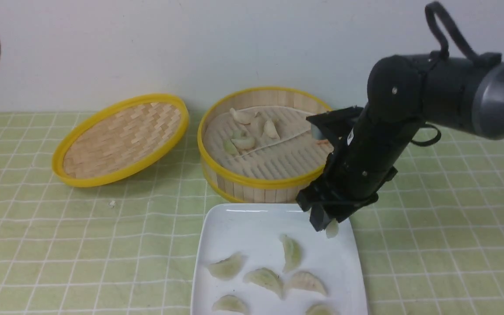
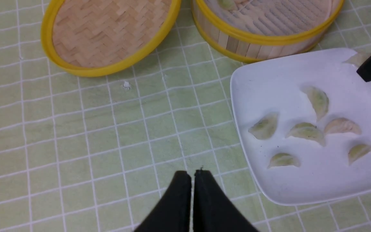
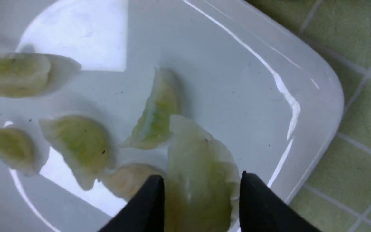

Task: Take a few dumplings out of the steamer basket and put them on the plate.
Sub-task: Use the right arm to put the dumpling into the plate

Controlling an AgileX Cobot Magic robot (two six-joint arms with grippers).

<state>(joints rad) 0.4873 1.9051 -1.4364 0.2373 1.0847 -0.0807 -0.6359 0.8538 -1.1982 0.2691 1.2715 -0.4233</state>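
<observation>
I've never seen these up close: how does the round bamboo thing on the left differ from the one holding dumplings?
The steamer basket has tall upright slat walls; the lid is shallow. The steamer basket's floor is slatted, with a paper liner and a few dumplings on it; the lid's inside is woven, with no dumplings. Both are round bamboo with yellow rims.

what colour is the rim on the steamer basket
Bright yellow. The steamer basket shows its rim best in the front view.
</observation>
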